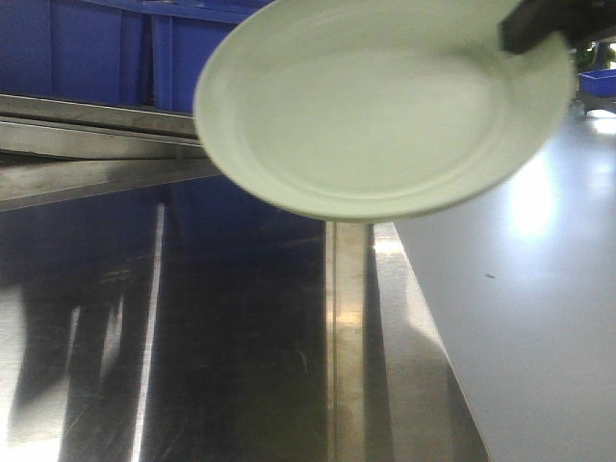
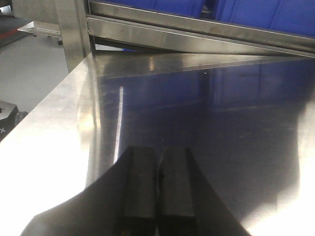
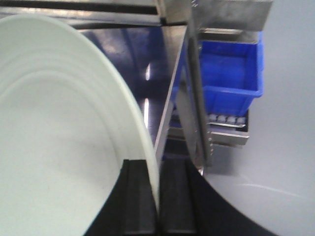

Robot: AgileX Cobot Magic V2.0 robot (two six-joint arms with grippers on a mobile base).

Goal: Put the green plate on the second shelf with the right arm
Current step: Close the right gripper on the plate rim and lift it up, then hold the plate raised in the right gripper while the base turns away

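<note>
Pinched the green plate (image 3: 59,137) at its low rim between the black fingers of the right gripper (image 3: 158,177). Held it tilted on edge, matte and pale, spreading left of the fingers. Faced a mirror-bright steel shelf (image 3: 133,59) beyond the fingertips. Stood close to a steel upright (image 3: 197,98) just right of them, with a glossy blue bin (image 3: 229,73) past it. Showed from the front: plate in the air, faint concentric rings, blue crates (image 1: 96,48) behind, grey floor (image 1: 539,337). Pressed the left gripper (image 2: 158,162) pads together on nothing, above polished steel.
</note>
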